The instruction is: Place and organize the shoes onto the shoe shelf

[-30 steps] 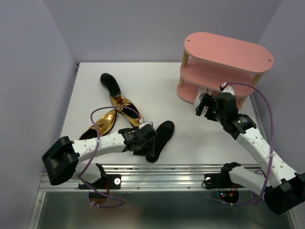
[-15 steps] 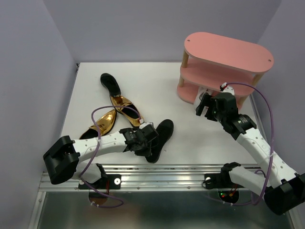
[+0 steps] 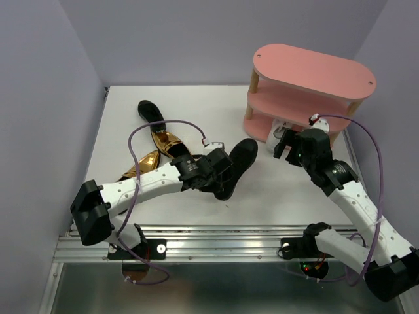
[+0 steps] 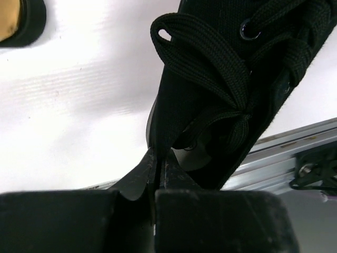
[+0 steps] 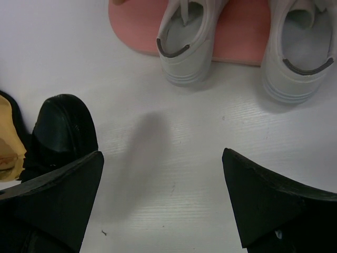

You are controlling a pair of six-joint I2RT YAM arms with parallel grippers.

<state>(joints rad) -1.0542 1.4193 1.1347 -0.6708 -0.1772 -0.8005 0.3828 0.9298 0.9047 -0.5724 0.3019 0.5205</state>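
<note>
Two white sneakers (image 5: 187,42) overhanging shelf (image 5: 239,31) edge, left jaws pinching black shoe (image 4: 210,89)

White-shelled left arm (image 3: 147,184), matching right arm (image 3: 359,201), black joints (image 3: 91,210), looping purple cables (image 3: 130,142), black wedge-fingered right hand (image 5: 163,196)

top: high at near edge, looking down on whole table (image 3: 196,111) | left wrist: tight on black shoe (image 4: 221,79) | right wrist: low, facing shelf (image 5: 242,31) base | shared: that shoe, all views
</note>
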